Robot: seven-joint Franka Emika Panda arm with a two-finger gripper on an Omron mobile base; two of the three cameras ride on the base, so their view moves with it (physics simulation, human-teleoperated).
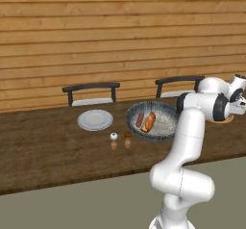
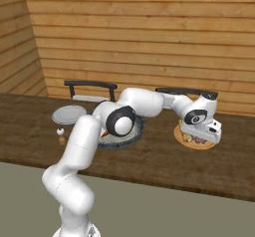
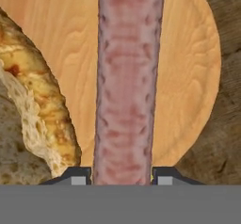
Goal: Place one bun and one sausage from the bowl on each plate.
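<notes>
Against a wood-plank wall, along a dark wooden table (image 1: 43, 151) with two chairs behind. Held low over a round wooden plate (image 2: 179, 133) at the table's right end, the gripper (image 3: 121, 177), fingers (image 3: 77, 176) pressed to either side of a pink sausage (image 3: 126, 86) and grasping it lengthwise above the pale wood, apparently for setting down beside the bun (image 3: 40, 105) already lying on that plate. Left in the wide blue-rimmed bowl (image 1: 166, 110) at mid-table, one more sausage (image 1: 140, 120) and one more bun (image 1: 149, 122), side by side. Further left, a grey plate (image 1: 95, 120), not yet served, with two small shakers (image 1: 114, 136) near the table's front edge
</notes>
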